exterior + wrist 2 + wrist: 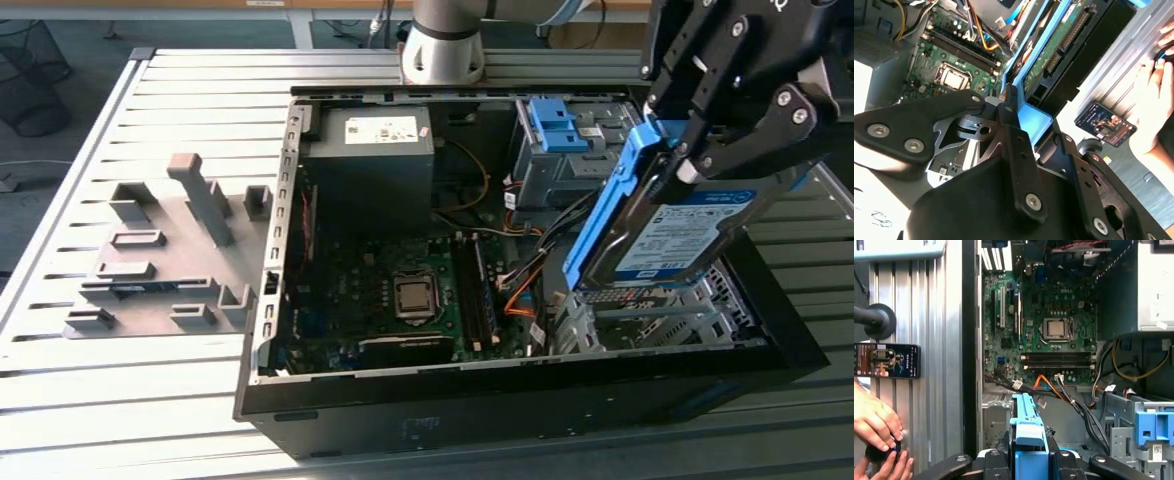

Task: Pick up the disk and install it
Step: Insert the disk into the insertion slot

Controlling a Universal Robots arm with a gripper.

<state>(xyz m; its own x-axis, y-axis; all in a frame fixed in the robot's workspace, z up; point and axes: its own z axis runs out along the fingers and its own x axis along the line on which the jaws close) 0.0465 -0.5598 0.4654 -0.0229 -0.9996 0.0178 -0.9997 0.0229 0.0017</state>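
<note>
My gripper is shut on the disk, a silver hard drive with a blue-and-white label and a blue plastic frame. I hold it tilted on edge above the open computer case's corner nearest the exterior view's right, just over the grey metal drive bay. In the second wrist view the disk's green circuit board and blue frame run out from between my black fingers. The first wrist view looks along the frame's blue edge into the case.
The open case holds a motherboard, a black box with a white sticker, cables, and a blue clip on a grey cage. A grey fixture plate lies toward the exterior view's left. A person's hands and a phone rest beside the case.
</note>
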